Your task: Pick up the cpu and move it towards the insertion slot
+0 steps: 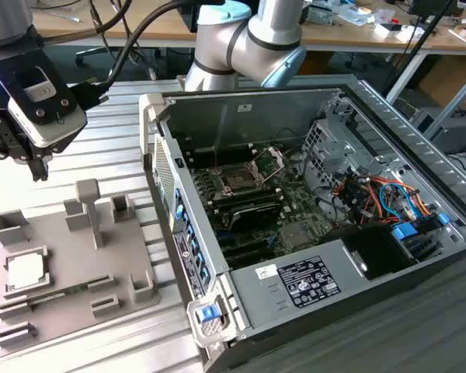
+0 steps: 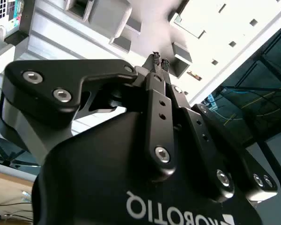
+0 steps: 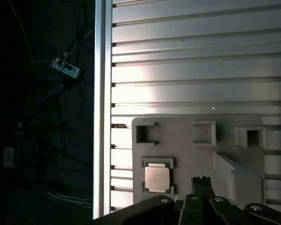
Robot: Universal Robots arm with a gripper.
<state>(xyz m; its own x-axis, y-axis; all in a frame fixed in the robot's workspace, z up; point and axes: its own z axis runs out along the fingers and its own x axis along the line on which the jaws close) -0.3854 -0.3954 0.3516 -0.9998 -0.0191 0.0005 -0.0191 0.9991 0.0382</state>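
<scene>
Jaws closed on nothing, the black gripper (image 2: pixel 159 60) hangs over the grey tray (image 1: pixel 70 260), whose edge pocket seats the pale silver square cpu (image 3: pixel 158 178) flat for grasping, well apart from the open silver-framed insertion slot (image 1: pixel 238 181).

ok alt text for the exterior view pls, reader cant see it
A robot arm's gripper hangs at the exterior view's upper left, holding nothing, apart from the cpu, which lies in a pocket of a grey holder tray. To the exterior view's right, an open computer case shows the insertion slot with its metal plate raised.
</scene>
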